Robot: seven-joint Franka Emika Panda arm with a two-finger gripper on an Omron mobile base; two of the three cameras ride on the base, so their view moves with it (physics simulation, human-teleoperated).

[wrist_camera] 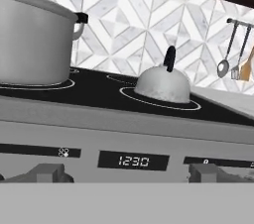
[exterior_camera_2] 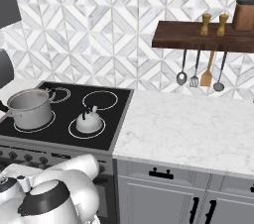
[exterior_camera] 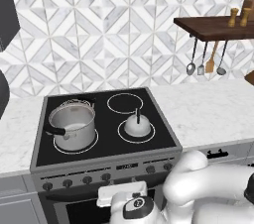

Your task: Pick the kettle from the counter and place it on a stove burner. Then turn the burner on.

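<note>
The small domed kettle with its thin dark handle stands upright inside the white ring of the front right stove burner on the black cooktop. White marble counter stretches to the right of the stove. My gripper hangs low in front of the stove's control panel, below and left of the kettle, well apart from it. It is open and holds nothing. The hand view looks across the panel at the kettle; the fingertips themselves show at the lower left and lower right, spread apart.
A large steel pot occupies the front left burner. Knobs flank a clock display on the panel. A dark wooden shelf with hanging utensils juts out over the counter at right.
</note>
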